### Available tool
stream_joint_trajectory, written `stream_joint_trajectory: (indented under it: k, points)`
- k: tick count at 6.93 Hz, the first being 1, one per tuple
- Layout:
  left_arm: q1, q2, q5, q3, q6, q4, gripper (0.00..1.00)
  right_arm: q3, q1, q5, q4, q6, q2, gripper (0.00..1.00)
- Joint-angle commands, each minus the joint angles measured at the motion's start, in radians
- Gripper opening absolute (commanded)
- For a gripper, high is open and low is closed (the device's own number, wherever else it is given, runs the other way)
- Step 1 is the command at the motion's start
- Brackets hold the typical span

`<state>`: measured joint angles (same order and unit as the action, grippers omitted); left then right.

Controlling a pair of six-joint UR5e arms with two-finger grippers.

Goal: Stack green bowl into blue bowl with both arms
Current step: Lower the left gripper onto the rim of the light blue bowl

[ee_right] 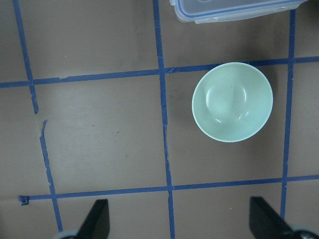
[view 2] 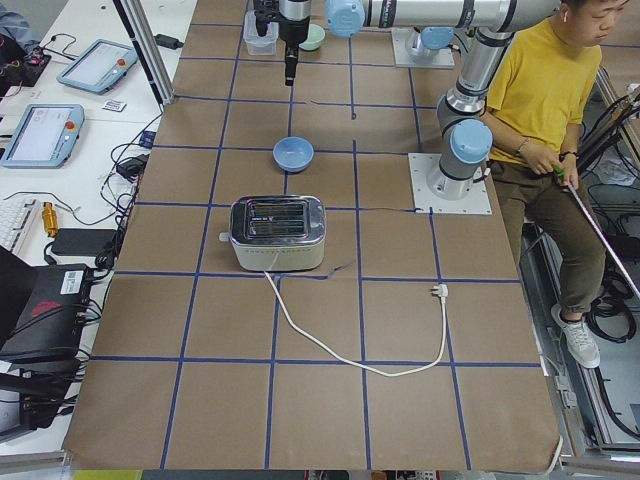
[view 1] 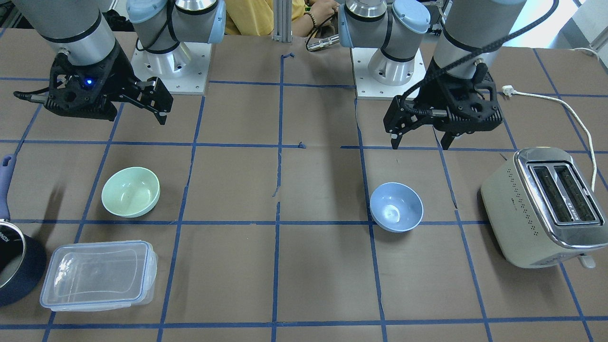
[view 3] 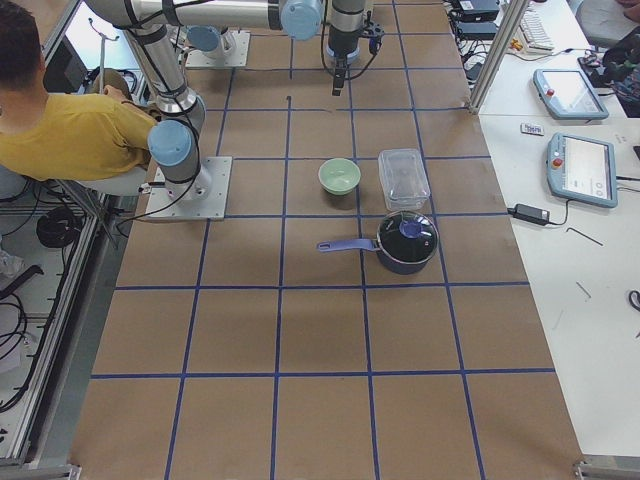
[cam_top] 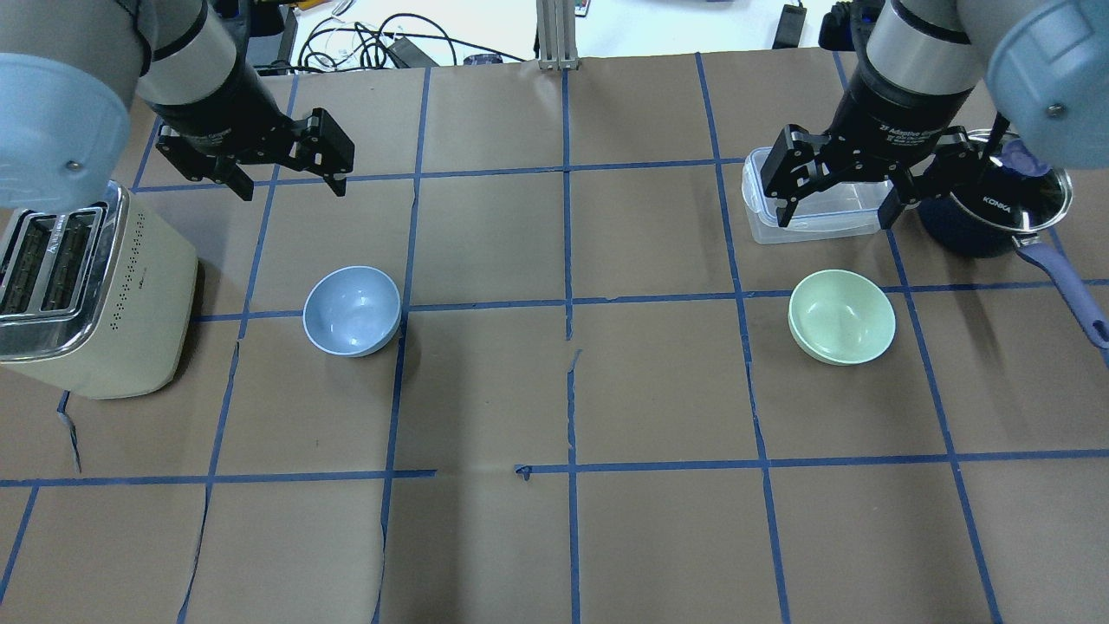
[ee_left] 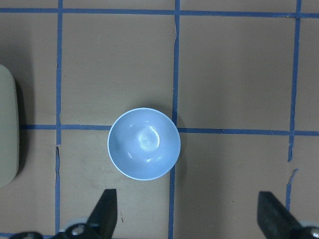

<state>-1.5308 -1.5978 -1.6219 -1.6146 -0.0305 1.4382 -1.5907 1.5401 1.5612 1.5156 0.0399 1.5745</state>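
The green bowl [view 1: 130,191] stands upright and empty on the brown table, also in the overhead view [cam_top: 841,316] and the right wrist view [ee_right: 232,101]. The blue bowl [view 1: 396,206] stands upright and empty well apart from it, also in the overhead view [cam_top: 352,310] and the left wrist view [ee_left: 144,143]. My right gripper [cam_top: 836,217] hangs open and empty high above the table, just beyond the green bowl. My left gripper [cam_top: 293,186] hangs open and empty above the table, just beyond the blue bowl.
A cream toaster [cam_top: 78,295] stands beside the blue bowl, its white cord [view 1: 570,109] trailing on the table. A clear plastic container [view 1: 97,275] and a dark navy saucepan [cam_top: 996,208] sit close to the green bowl. A person in yellow sits behind the robot bases.
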Motion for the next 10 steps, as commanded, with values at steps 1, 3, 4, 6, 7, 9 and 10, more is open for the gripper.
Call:
stream_joint_trajectory:
  k: [1,3,4,6,7,9,10]
  points:
    - [0.133,-0.007,0.007,-0.141,-0.139,-0.093,1.0,0.0,0.0,-0.003,0.0,0.0,-0.001,1.0]
    - [0.242,-0.063,0.052,-0.293,-0.21,-0.27,1.0,0.0,0.0,0.0,0.0,-0.001,-0.001,1.0]
    - [0.242,-0.095,0.056,-0.323,-0.204,-0.313,1.0,0.0,0.0,-0.01,0.0,-0.002,-0.001,1.0]
    - [0.244,-0.18,0.125,-0.358,-0.195,-0.358,1.0,0.002,-0.003,-0.001,0.002,0.036,-0.005,1.0]
    - [0.244,-0.235,0.149,-0.354,-0.194,-0.401,0.95,0.0,-0.006,0.002,0.0,0.041,-0.008,1.0]
    - [0.253,-0.272,0.163,-0.366,-0.229,-0.44,0.44,-0.003,-0.009,-0.001,0.027,0.026,-0.022,1.0]
    - [0.253,-0.28,0.172,-0.361,-0.229,-0.43,0.06,-0.011,-0.009,0.002,0.066,0.026,-0.065,1.0]
